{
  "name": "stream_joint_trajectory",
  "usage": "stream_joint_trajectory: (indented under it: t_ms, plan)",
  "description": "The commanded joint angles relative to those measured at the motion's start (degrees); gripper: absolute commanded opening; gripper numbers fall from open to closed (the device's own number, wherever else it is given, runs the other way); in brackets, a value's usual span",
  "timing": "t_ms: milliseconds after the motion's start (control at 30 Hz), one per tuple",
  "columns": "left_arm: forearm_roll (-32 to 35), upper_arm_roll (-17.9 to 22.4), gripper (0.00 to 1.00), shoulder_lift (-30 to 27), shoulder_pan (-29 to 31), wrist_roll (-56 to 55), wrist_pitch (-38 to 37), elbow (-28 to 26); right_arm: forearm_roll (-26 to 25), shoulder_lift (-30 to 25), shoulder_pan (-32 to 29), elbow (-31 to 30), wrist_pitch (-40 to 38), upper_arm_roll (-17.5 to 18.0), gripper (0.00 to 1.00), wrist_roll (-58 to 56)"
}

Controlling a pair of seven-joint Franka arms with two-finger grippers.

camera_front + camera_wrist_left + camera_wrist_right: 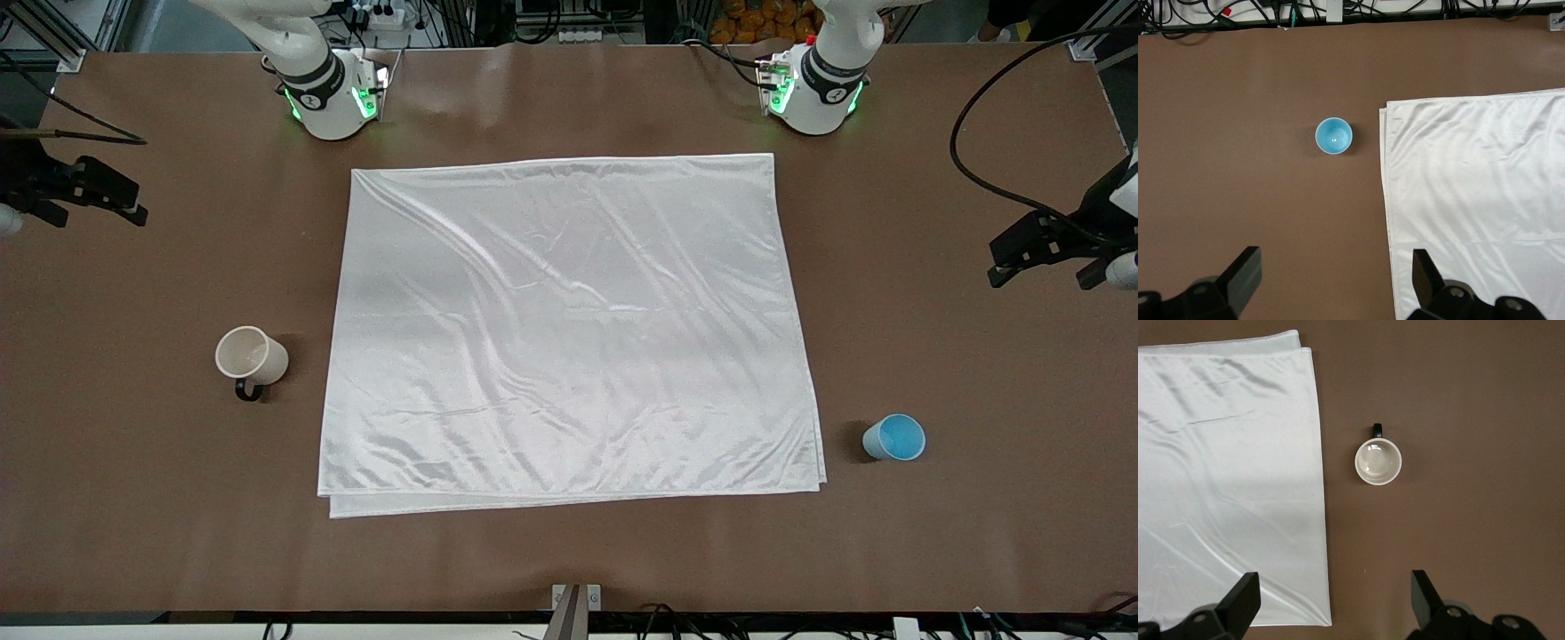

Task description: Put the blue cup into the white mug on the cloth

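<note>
The blue cup [894, 437] stands upright on the bare brown table beside the cloth's corner, toward the left arm's end; it also shows in the left wrist view [1333, 135]. The white mug [252, 357] stands upright on the bare table beside the cloth, toward the right arm's end, with its black handle toward the front camera; it also shows in the right wrist view [1378, 462]. The wrinkled white cloth [569, 329] lies flat mid-table with nothing on it. My left gripper [1042, 277] [1337, 280] hangs open and empty, high over the table's left arm end. My right gripper [93, 212] [1335, 600] hangs open and empty over the right arm end.
A black cable [969, 169] loops over the table near the left gripper. A metal bracket [576, 597] sits at the table edge nearest the front camera. The cloth's edge shows in both wrist views [1478, 200] [1225, 487].
</note>
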Motion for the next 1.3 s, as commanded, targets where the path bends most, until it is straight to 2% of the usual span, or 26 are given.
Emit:
stream_joint_trajectory:
  t_ms: [0,200,400,800,1267]
  plan:
    - [-0.4,-0.1,1.0,0.0,0.1,0.5,0.0,0.4,0.5,0.4,0.0,0.9,-0.8,0.1,1.0,0.9]
    - [-0.7,-0.1,1.0,0.0,0.4,0.5,0.0,0.4,0.5,0.5,0.1,0.9,-0.8,0.2,1.0,1.0]
    - [-3.9,0.2,1.0,0.9,1.1,1.5,0.0,0.3,0.5,0.5,0.0,0.9,-0.8,0.2,1.0,1.0]
    - [-3.2,0.5,1.0,4.6,1.1,2.8,3.4,0.1,0.5,1.1,-0.4,0.5,-0.8,0.1,1.0,1.0]
    - [-2.8,0.7,1.0,9.8,2.5,2.8,7.6,0.1,0.6,9.5,-4.2,0.7,0.9,0.1,1.0,0.0]
